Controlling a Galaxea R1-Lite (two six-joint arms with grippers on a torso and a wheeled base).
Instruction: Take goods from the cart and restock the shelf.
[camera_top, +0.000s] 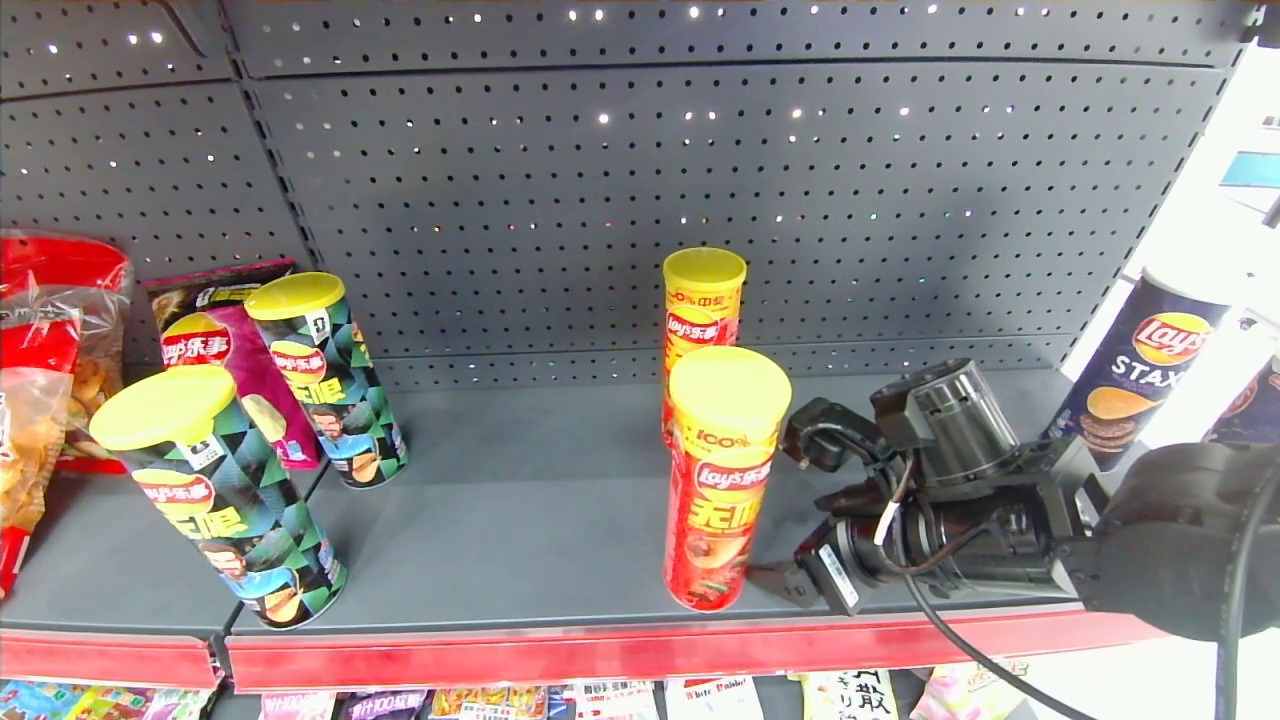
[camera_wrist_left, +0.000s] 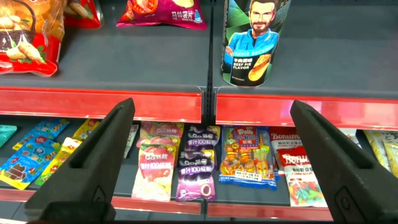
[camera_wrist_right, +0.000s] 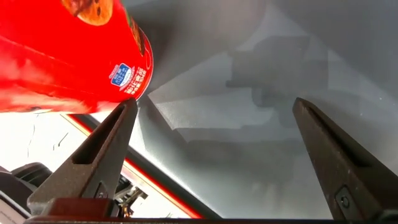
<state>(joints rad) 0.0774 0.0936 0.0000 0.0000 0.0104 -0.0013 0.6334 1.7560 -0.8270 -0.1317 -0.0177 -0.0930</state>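
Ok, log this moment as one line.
right gripper: open, beside red can | red can: upright at front of shelf | left gripper: open, empty, facing shelf edge

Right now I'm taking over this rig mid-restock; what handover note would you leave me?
Right gripper: open, empty, low beside the front red can.
Left gripper: open, empty, facing the red front edge of the shelf.
Goods: front red can upright near the shelf front, rear red can behind it; front green can and rear green can upright to the left.
Done: front red can stands on the shelf, held by neither gripper.
Left: probably back the right arm off and fetch more; bare shelf lies between green and red cans.
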